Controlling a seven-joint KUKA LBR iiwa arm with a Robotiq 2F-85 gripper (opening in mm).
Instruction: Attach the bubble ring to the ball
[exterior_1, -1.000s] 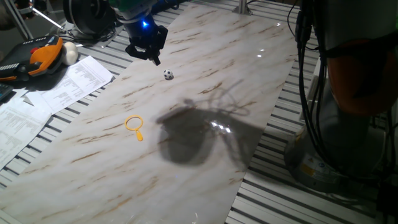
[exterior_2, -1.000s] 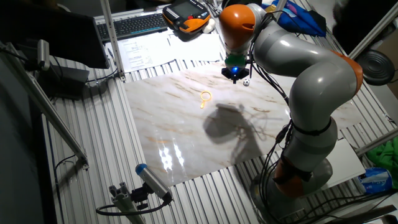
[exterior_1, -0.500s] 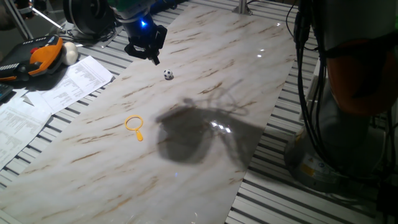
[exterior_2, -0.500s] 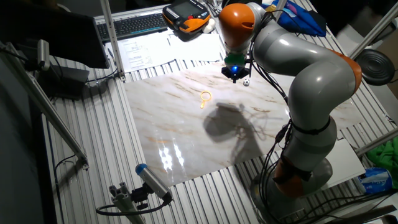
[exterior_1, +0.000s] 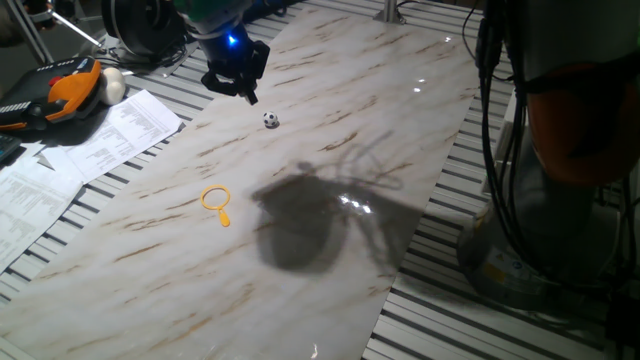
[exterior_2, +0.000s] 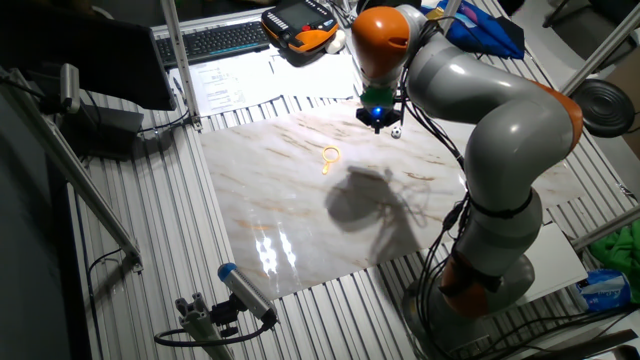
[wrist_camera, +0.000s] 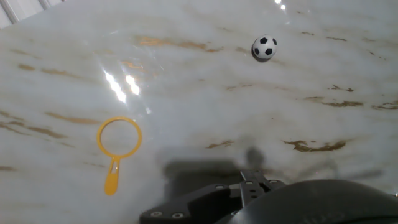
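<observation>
The bubble ring (exterior_1: 220, 208) is a small yellow-orange loop with a short handle, lying flat on the marble board; it also shows in the other fixed view (exterior_2: 329, 157) and at the left of the hand view (wrist_camera: 115, 157). The tiny black-and-white ball (exterior_1: 270, 119) rests on the board further back, also in the other fixed view (exterior_2: 397, 131) and at the top right of the hand view (wrist_camera: 264, 47). My gripper (exterior_1: 249, 96) hangs above the board just left of the ball, well away from the ring. Its fingers look closed together and hold nothing.
The marble board (exterior_1: 380, 120) lies on a slatted table. Papers (exterior_1: 90, 140), an orange-black pendant (exterior_1: 60, 90) and a larger off-white ball (exterior_1: 112, 87) sit left of it. A keyboard (exterior_2: 215, 40) lies behind. The arm's base (exterior_1: 540, 250) stands at the right.
</observation>
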